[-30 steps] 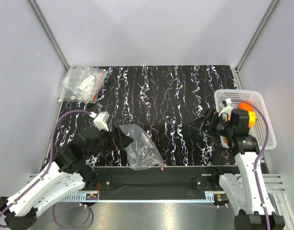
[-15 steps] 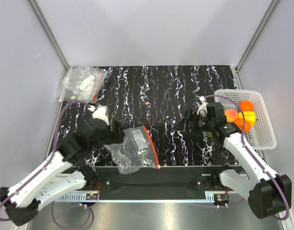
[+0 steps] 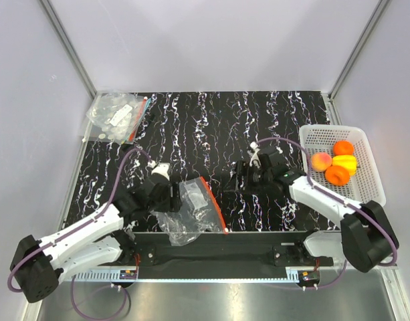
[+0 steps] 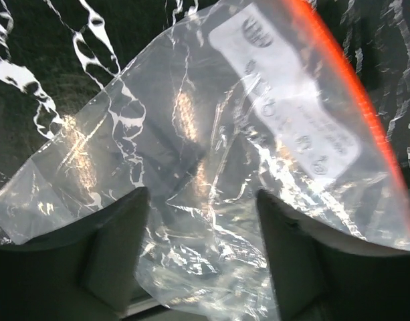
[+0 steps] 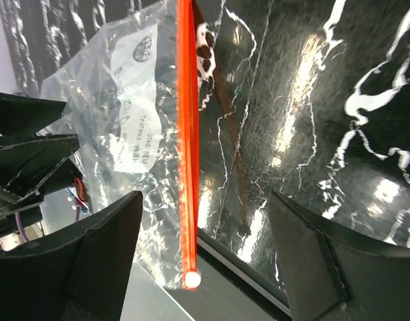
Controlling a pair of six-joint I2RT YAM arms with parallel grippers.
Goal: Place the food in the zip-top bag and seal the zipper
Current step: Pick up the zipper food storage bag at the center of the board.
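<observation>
The clear zip-top bag (image 3: 191, 214) lies crumpled and empty at the table's front edge, its white label (image 4: 288, 114) facing up. Its red-orange zipper (image 3: 211, 204) runs along the right side, and its white tip (image 5: 191, 279) hangs past the edge. My left gripper (image 3: 172, 200) is open, and its fingers (image 4: 118, 247) straddle the bag's wrinkled bottom part. My right gripper (image 3: 230, 180) is open just right of the bag, and the zipper (image 5: 186, 154) lies to the left of and below its fingers (image 5: 312, 254). The food, two orange fruits (image 3: 336, 175), a peach-pink one (image 3: 320, 161) and a yellow one (image 3: 346, 162), sits in the basket.
A white mesh basket (image 3: 365, 192) stands at the table's right edge. A second clear bag holding small white things (image 3: 116, 115) lies at the back left corner. Metal frame posts and grey walls close in the table on three sides.
The right arm has swung left from the basket to the bag's zipper. The left gripper has come down towards the bag. Both jaws have narrowed a little.
</observation>
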